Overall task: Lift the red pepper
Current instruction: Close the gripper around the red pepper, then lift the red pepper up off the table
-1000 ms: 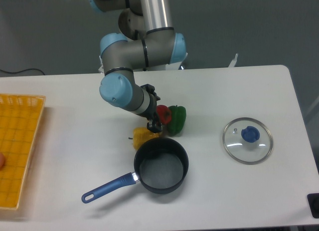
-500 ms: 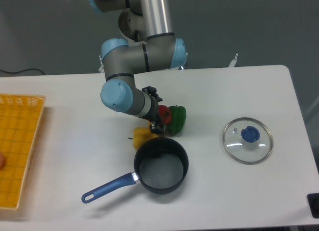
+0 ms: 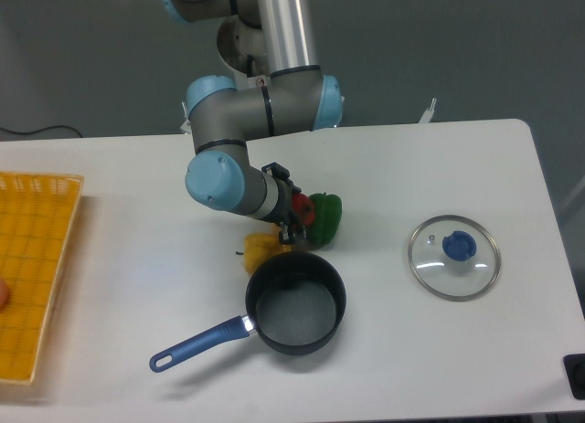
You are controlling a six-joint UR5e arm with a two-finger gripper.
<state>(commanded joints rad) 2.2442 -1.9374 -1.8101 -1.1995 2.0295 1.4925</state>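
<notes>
White table [image 3: 137,185]: 3 peppers, 1 saucepan [image 3: 294,302], 1 lid [image 3: 454,257]; gripper [image 3: 291,217] over red pepper [image 3: 302,206], grip unclear.

A robot lab: a big robot arm [image 3: 260,85] stands at a plain white table [image 3: 439,158] with toy food, by a bare grey wall [image 3: 457,48].

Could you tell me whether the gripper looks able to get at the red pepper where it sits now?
Probably yes. The gripper is already down at the red pepper, but the green pepper presses against its far side and the yellow pepper sits just below, leaving the fingers little room.
</notes>
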